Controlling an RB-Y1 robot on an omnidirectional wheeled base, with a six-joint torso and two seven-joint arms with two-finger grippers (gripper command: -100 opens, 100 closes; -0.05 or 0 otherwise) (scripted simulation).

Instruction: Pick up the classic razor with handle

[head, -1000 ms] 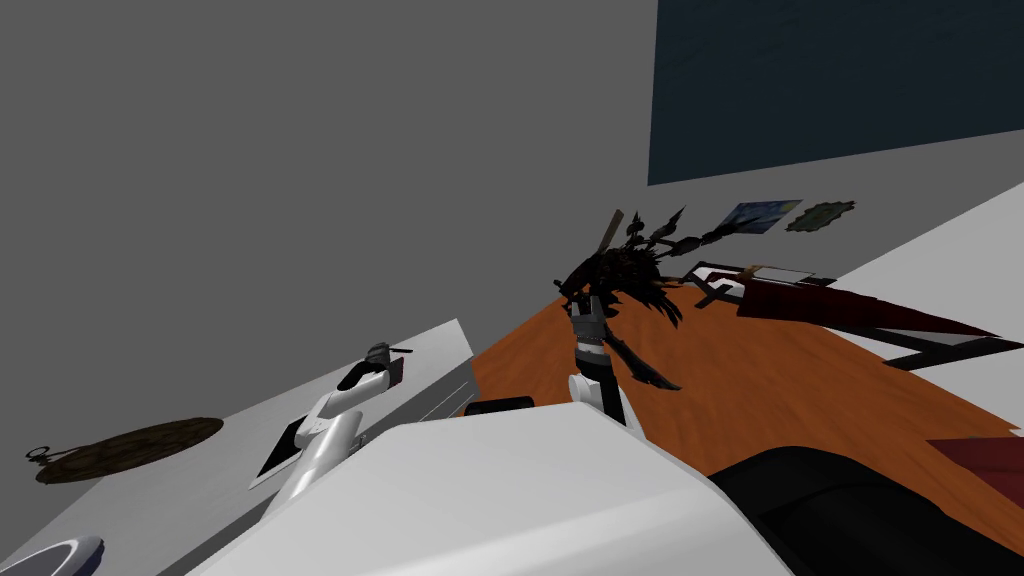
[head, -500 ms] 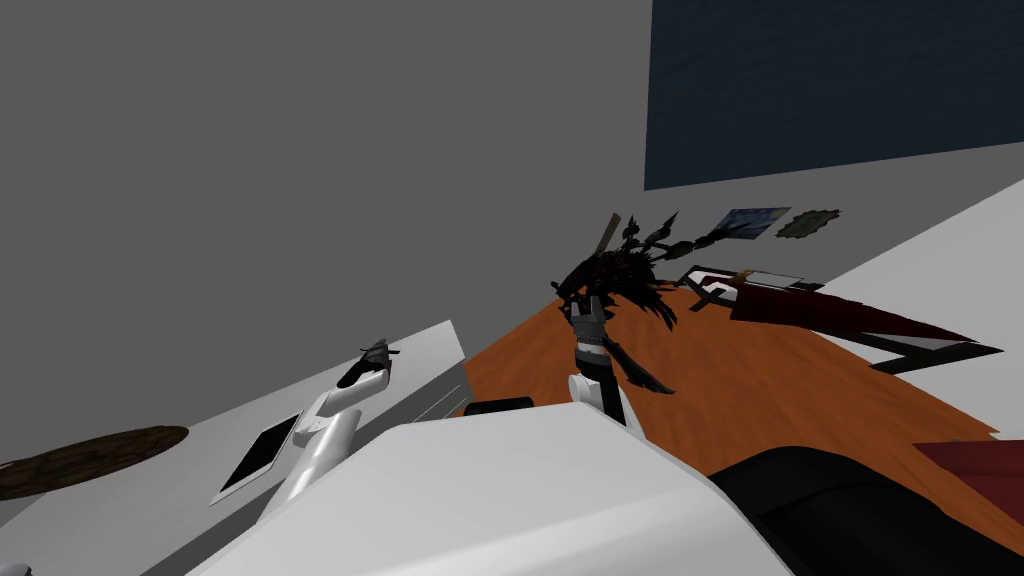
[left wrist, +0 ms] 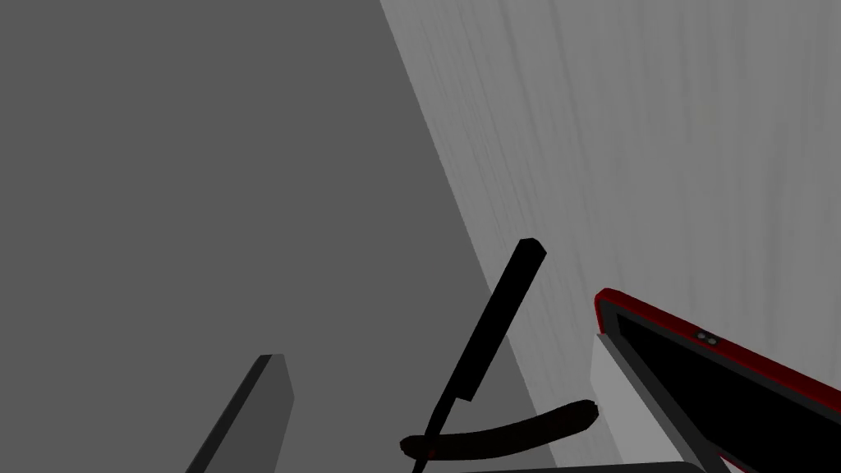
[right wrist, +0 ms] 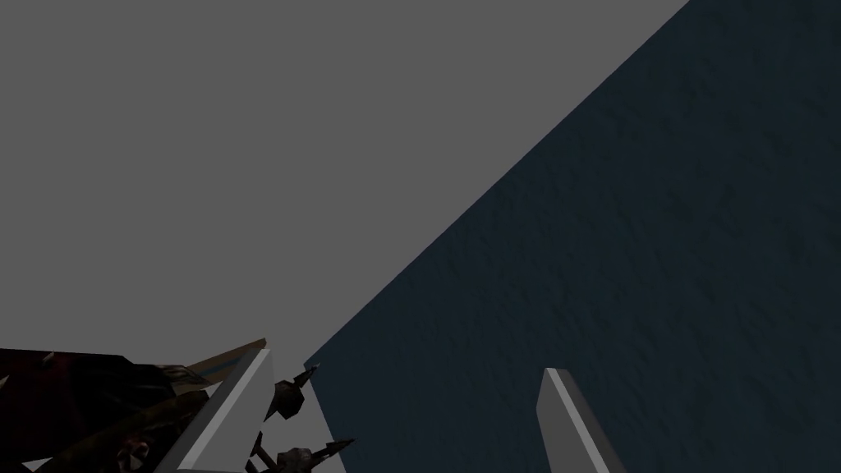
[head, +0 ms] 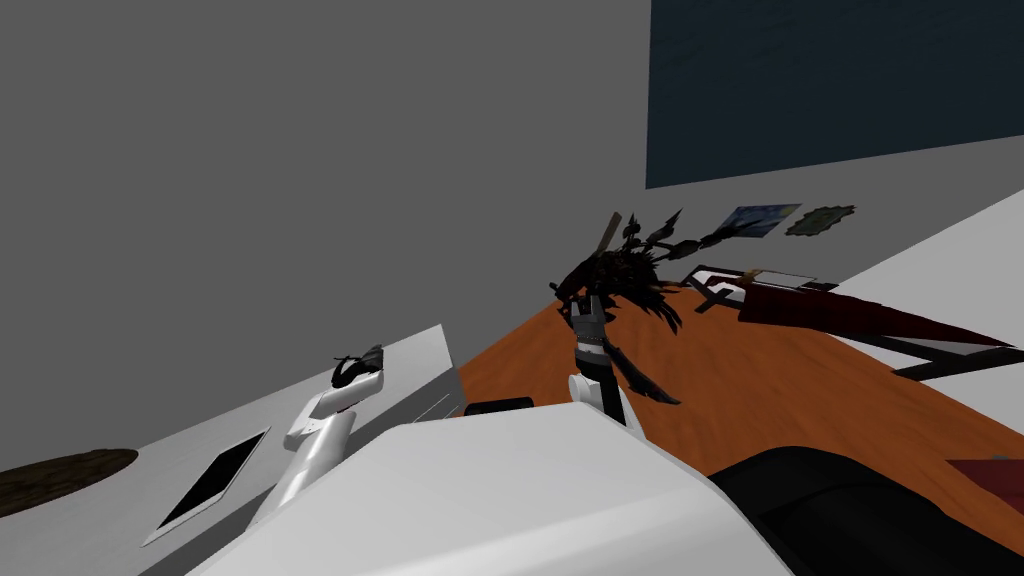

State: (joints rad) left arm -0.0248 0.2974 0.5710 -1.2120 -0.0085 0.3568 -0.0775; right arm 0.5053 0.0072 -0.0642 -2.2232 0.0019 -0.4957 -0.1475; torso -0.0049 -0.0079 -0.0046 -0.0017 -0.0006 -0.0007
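The razor (left wrist: 491,328) has a straight black blade and a dark curved handle (left wrist: 526,429), folded out at an angle. It is raised off the pale counter (left wrist: 657,164) between the fingers of my left gripper (left wrist: 439,349), close to the gripper's body. Those fingers (left wrist: 250,411) stand wide apart but hold it. In the head view the left gripper (head: 360,370) sits over the counter's far end with the dark razor (head: 347,361) at its tip. My right gripper (right wrist: 402,411) is open with nothing in it, raised beside a dark spiky plant (head: 620,270).
A dark device with a red rim (left wrist: 723,378) lies right beside the razor. A white tablet (head: 210,480) and a brown round mat (head: 60,482) are further along the counter (head: 150,450). A grey wall (left wrist: 205,164) rises behind it. An orange-brown table (head: 760,380) stands to the right.
The head view has barely moved, but tablet and mat sit further left in it. My left hand has shifted slightly along the counter; the red-rimmed device beside it no longer shows there.
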